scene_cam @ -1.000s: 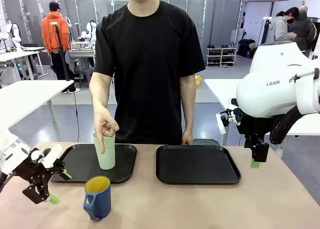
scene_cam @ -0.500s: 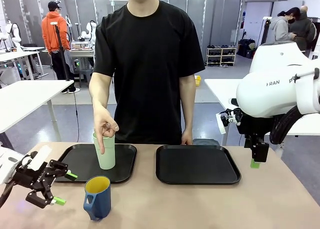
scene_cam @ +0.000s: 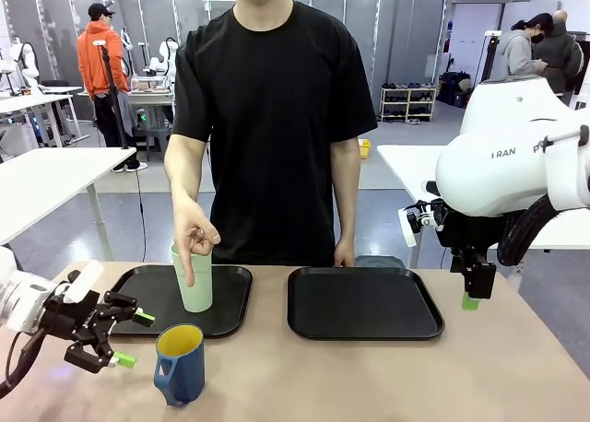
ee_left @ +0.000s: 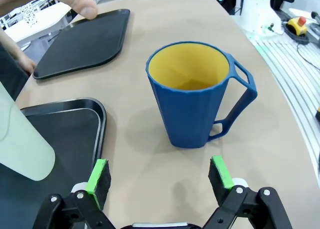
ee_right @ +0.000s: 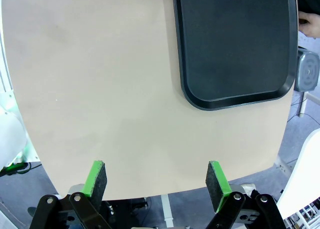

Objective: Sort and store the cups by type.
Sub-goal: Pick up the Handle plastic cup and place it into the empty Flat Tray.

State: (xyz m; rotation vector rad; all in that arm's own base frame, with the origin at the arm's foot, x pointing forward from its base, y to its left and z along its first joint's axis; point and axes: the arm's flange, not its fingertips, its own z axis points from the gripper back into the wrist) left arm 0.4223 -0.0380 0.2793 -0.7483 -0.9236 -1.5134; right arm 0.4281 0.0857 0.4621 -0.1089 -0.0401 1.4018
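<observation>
While my left gripper hangs at the near left of the beige table with its jaws spread wide and empty, the dark blue mug with a yellow inside and a handle stands upright on the tabletop just to its right, facing the gap between my fingers and untouched. The tall pale mint-green handleless tumbler stands upright on the left black tray, the person's hand pointing in the air in front of it. My right gripper, jaws likewise apart and holding nothing, hangs just right of the right black tray.
</observation>
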